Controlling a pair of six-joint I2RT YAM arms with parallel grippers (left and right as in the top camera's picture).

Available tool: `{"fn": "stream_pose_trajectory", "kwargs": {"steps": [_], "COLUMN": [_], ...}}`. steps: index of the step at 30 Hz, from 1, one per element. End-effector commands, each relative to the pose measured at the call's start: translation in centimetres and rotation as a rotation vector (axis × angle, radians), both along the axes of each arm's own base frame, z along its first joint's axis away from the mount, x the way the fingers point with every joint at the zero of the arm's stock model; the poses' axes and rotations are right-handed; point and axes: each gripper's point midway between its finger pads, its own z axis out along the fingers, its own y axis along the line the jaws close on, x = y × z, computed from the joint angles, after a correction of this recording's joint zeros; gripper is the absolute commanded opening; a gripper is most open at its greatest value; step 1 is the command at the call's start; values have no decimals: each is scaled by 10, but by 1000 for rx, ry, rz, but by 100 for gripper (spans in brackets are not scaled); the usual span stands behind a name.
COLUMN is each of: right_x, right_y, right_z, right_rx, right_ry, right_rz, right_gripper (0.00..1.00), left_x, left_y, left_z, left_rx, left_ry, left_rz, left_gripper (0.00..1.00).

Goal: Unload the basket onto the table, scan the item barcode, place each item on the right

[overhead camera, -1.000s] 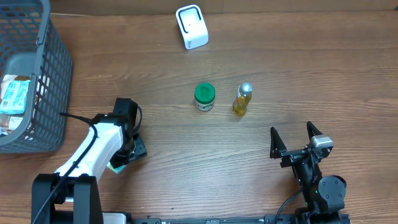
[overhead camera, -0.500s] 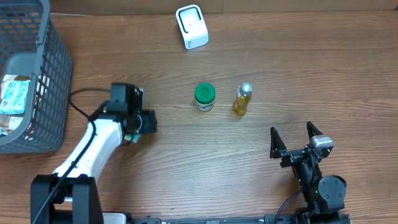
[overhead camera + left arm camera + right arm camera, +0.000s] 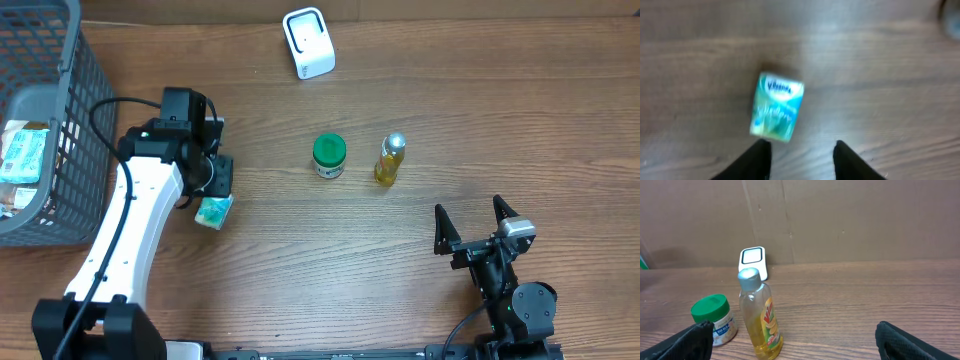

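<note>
A small teal packet [image 3: 213, 211] lies flat on the wood, blurred in the left wrist view [image 3: 776, 112]. My left gripper [image 3: 216, 182] hovers well above it. Its fingertips [image 3: 763, 152] stand apart, the packet lies ahead of them, and my left gripper [image 3: 801, 150] is open and holds nothing. The white scanner [image 3: 308, 42] stands at the table's far edge, also seen as the scanner [image 3: 753, 260] in the right wrist view. My right gripper [image 3: 475, 218] rests wide open at the front right, the same open gripper [image 3: 796, 342] facing the bottle.
A green-lidded jar [image 3: 329, 156] and a yellow oil bottle [image 3: 390, 160] stand mid-table, the jar [image 3: 714, 320] left of the bottle [image 3: 759, 315] in the right wrist view. A grey mesh basket [image 3: 95, 130] with more packets sits at the far left.
The left arm rose and swung toward the table's far side. The packet now lies loose on the wood beyond the fingertips. The right arm stayed still.
</note>
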Motion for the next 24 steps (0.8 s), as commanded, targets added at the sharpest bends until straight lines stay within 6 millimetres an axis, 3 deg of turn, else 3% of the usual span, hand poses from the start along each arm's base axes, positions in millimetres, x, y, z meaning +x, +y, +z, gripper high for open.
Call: {"fn": "stream_pose_trajectory", "kwargs": {"steps": [1,5,8,17,20,24], "right_x": [0,0,0,0,0,0], "right_y": [-2,-2,-2,-2,-2,-2], "right_z": [-3,-3,-3,-3,-3,-3], "right_rx": [-3,-3,-3,-4,-3,-3], "right_ry": [0,0,0,1,1,1], "right_rz": [-8,-8,-8,-8,-8,-8], "right_gripper": [100,100,100,100,100,100], "left_x": [-24,-36,-37,-19,-14,-9], "left_y": [11,12,11,13,24,21], "left_z": [-35,-60,-72,-77,-77,-82], "left_rx": [70,74,81,113,172,163], "left_ry": [149,241,277,216,194,163], "left_rz": [-37,-36,-42,-43,-14,9], "left_gripper": [35,25,24,10,4,4]}}
